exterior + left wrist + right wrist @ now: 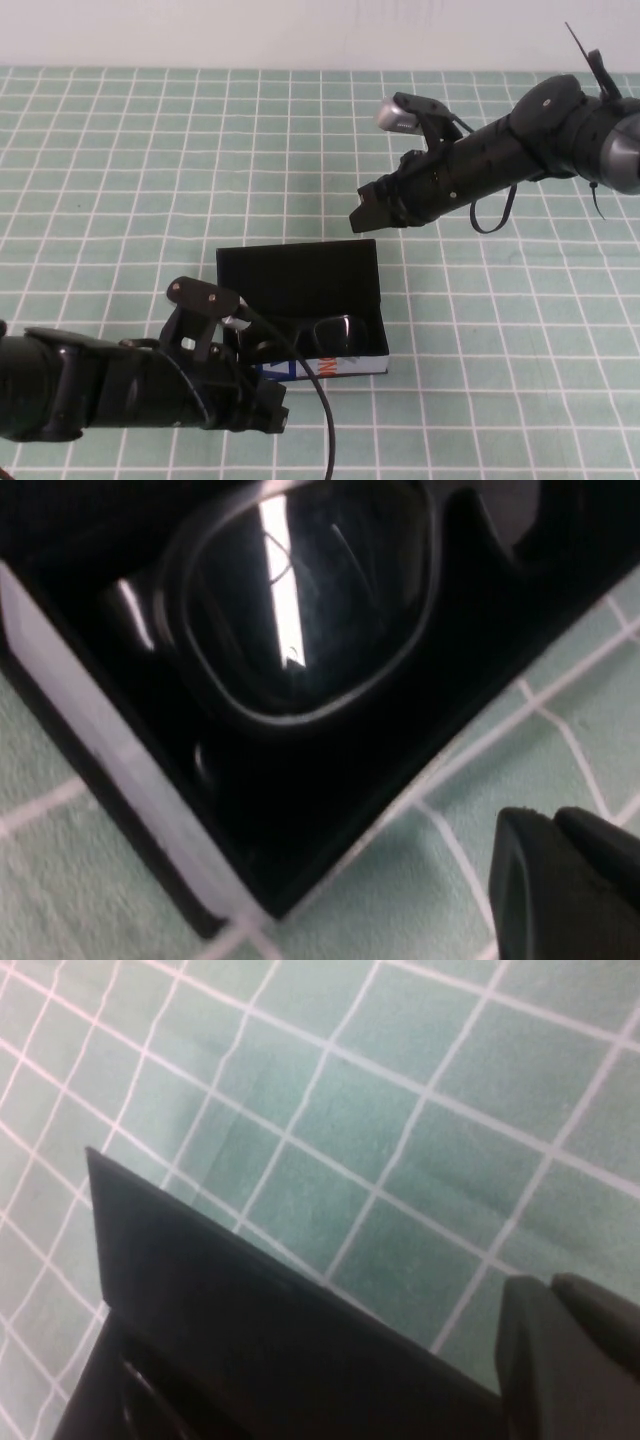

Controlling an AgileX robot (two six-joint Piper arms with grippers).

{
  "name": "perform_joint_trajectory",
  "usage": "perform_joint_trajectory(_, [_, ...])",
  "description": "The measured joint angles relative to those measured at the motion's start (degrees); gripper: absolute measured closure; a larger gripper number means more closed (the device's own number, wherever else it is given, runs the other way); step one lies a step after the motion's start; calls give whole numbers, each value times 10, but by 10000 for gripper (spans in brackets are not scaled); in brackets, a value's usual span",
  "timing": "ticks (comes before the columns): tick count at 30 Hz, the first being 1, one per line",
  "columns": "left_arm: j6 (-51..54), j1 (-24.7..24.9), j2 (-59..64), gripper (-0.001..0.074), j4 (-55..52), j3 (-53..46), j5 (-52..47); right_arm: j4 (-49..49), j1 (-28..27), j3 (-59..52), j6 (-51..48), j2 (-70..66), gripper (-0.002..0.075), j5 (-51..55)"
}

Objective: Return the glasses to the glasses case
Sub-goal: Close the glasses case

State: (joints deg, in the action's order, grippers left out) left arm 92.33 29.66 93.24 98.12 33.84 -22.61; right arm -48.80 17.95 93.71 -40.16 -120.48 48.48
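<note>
Glasses [315,335] laid inside open glasses case [300,275]. Left gripper [270,410] beside case front, fingers together. Right gripper [365,212] held above lid, fingers together.

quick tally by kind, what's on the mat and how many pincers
glasses: 1, lying in the open case
glasses case: 1, lid up
pincers: 2, left pincer by the case's front, right pincer shut above the lid
total: 4
</note>
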Motion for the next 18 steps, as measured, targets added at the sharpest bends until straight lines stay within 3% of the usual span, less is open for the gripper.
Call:
perform_joint_trajectory(12, [18, 0, 9, 737, 3, 19, 43, -14, 6, 0, -24, -3, 737, 20])
perform_joint_trajectory(18, [20, 0, 25, 737, 4, 19, 40, -14, 6, 0, -28, -12, 737, -22])
